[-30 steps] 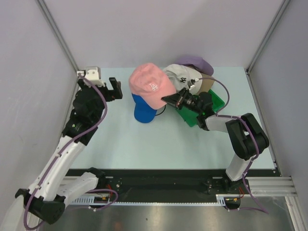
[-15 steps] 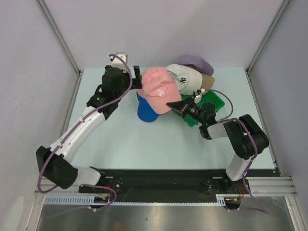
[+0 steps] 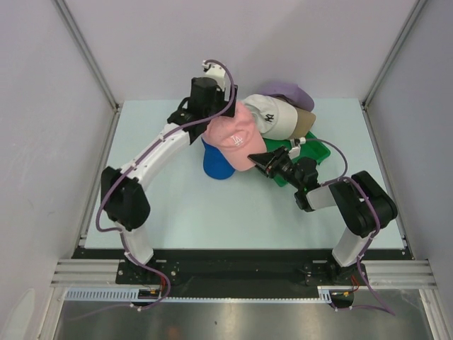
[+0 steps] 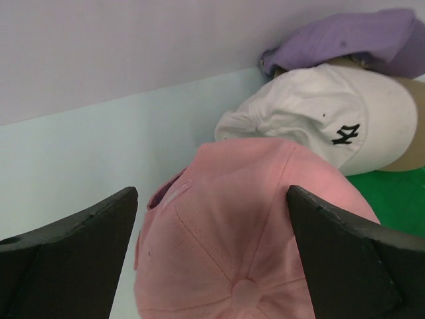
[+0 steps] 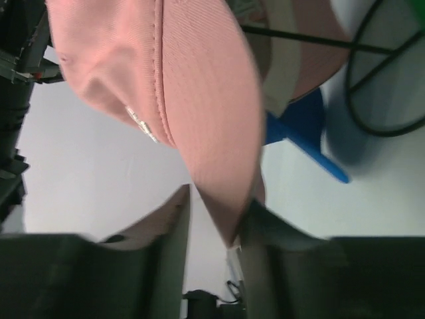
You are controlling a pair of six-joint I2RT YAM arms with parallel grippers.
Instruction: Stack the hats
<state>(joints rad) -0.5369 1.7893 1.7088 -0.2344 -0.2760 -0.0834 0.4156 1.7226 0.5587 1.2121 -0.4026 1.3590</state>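
Nearest, right gripper [image 3: 260, 159]: jaws slightly parted, the brim of the pink cap [image 3: 233, 134] between them, one finger clear of it.
pink cap: mid-table, crown up, lying over the blue cap [image 3: 214, 163].
blue cap: held up off the table [image 3: 177, 205], largely covered.
green tray [image 3: 320, 151]: just right of the pink cap.
left gripper [image 4: 211, 196]: above the pink crown, jaws spread wide, holding nothing.
white cap [image 3: 272, 117]: behind the pink cap, overlapping the tan cap [image 3: 306, 122].
lavender cap [image 3: 289, 92]: farthest back.
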